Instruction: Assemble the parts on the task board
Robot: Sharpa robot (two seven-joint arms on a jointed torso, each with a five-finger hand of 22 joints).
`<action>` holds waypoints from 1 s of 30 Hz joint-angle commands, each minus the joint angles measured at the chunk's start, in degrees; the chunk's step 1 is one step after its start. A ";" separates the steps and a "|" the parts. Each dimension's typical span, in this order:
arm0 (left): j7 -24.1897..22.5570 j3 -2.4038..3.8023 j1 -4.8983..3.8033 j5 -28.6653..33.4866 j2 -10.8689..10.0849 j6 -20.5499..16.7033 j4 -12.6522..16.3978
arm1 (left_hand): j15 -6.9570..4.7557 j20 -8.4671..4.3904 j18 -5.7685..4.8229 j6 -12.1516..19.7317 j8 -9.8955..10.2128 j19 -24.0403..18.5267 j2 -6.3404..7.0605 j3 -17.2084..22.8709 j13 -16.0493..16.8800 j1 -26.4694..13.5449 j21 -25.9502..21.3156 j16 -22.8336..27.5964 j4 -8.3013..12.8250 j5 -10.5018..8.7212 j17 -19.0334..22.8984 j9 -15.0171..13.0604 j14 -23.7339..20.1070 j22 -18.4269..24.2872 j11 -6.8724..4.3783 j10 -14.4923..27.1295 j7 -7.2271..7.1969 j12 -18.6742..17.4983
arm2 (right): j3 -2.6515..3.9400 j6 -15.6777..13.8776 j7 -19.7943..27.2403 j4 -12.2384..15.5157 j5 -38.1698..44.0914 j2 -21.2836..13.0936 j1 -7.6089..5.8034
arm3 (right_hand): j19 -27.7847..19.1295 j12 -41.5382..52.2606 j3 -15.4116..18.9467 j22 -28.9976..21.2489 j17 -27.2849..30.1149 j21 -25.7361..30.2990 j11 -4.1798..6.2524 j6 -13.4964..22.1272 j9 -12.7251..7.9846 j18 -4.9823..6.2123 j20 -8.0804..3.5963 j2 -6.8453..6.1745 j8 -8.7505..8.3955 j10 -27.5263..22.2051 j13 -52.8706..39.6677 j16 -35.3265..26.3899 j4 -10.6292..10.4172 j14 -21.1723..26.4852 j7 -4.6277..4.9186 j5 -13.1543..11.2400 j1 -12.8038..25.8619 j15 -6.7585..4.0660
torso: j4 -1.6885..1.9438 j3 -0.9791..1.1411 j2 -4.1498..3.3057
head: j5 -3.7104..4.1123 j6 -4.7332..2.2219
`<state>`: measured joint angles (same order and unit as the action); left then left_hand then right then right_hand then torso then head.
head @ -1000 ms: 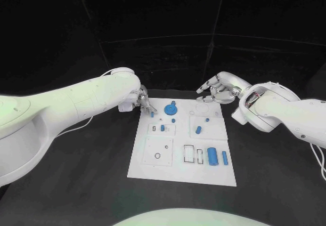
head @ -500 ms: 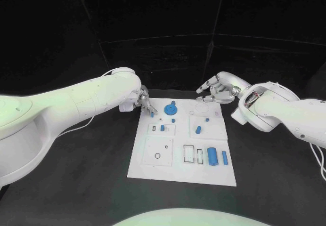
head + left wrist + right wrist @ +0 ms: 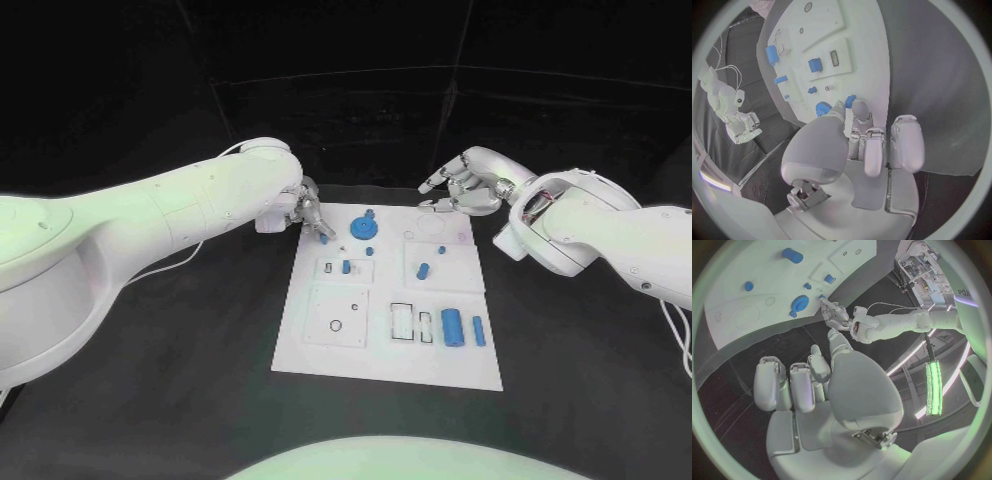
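From my seat: task board (image 3: 389, 345) lies flat mid-table on the black table (image 3: 173, 400), long axis running away from me. Nearest row on the board: a tall blue cylinder (image 3: 451, 327) lying beside a thinner blue bar (image 3: 479, 333), with two empty rectangular slots just to their left and a square plate with a small hole further left. Mid row: a blue peg (image 3: 423, 270) on the right half, a small blue piece (image 3: 346, 267) beside an empty slot on the left half. Far row: blue gear (image 3: 362, 228) with a small blue stud (image 3: 371, 214) just beyond it, and a pale ring outline on the right. Left hand (image 3: 309, 219) sits at the board's far-left corner, one fingertip (image 3: 859, 106) down near the edge just beside the gear, other fingers tucked together; I see nothing gripped in it. Right hand (image 3: 464, 192) hovers over the far-right corner, fingers loosely apart and curled, holding nothing that I can see; the right wrist view shows its fingers (image 3: 792, 385) off the board.
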<state>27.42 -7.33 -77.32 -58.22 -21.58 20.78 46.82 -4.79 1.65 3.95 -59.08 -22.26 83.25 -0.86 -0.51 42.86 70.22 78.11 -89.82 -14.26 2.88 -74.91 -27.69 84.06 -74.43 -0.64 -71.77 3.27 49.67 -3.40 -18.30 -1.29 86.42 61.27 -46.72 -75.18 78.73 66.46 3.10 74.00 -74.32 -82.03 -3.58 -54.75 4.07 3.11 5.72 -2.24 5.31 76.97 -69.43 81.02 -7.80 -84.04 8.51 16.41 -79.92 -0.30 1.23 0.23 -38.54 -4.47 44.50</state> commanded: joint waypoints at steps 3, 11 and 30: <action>-0.81 0.03 -0.07 -0.37 0.11 0.63 -0.07 | 0.31 0.18 -0.39 -0.46 0.02 0.11 -0.56 0.26 0.00 1.18 0.26 -0.18 0.60 -0.05 -15.09 0.18 5.94 -0.08 -0.41 -0.27 -0.15 -0.07 | 0.05 0.01 0.41 0.09 -0.05 0.03 -0.13 | -0.24 -0.28 0.14 -0.05 -0.07 0.28 0.09 -0.21 -0.04 0.64 0.00 0.41 0.20 -0.21 0.02 -0.34 0.30 -2.75 0.05 0.39 -0.04 -0.42 | 0.04 -0.02 0.01 | -0.20 0.11; -1.75 0.03 -0.07 -0.21 -0.02 -0.17 0.00 | -0.18 -0.15 -0.33 -0.20 0.45 0.03 -3.52 4.59 -0.44 8.36 0.11 -0.18 4.78 0.00 -15.09 0.66 5.94 -0.01 -1.05 -0.10 -0.83 -0.56 | 0.05 -0.01 0.43 0.00 -0.05 0.06 -0.13 | -0.21 -0.23 0.14 -0.02 -0.04 0.27 0.09 -0.24 -0.04 0.63 0.00 0.49 0.21 -0.18 -0.02 -0.36 0.27 -2.75 0.06 0.39 -0.04 -0.42 | 0.01 -0.01 0.03 | -0.24 0.07; -2.68 -0.01 -0.54 9.13 -6.12 -6.83 6.99 | 0.28 0.14 -0.30 0.36 -1.41 0.05 2.15 30.50 -2.40 3.40 -0.27 -0.18 11.56 0.65 -15.09 0.46 5.94 -0.24 -0.62 -1.32 -0.15 -1.63 | 0.05 -0.01 0.29 -0.35 -0.05 0.00 -0.13 | -0.21 -0.23 0.14 -0.02 -0.04 0.27 0.09 -0.24 -0.04 0.63 0.00 0.49 0.21 -0.18 -0.02 -0.36 0.27 -2.75 0.06 0.39 -0.04 -0.42 | 0.07 0.12 0.12 | -0.58 -0.23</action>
<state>25.19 -7.35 -77.65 -52.44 -27.22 17.14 52.85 -4.59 1.65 3.95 -58.52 -23.39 83.25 1.46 22.34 40.43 74.10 78.11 -89.82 -10.15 3.36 -74.91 -27.21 83.85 -74.62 -1.34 -72.72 3.17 47.71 -3.40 -18.30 -1.25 86.05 61.27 -46.73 -75.18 78.73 66.46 3.10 74.01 -74.32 -82.03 -3.58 -54.75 4.08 3.12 5.72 -2.24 5.31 76.97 -69.43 81.02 -7.80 -84.04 8.51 16.41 -79.92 -0.30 1.36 0.29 -38.42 -4.87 44.37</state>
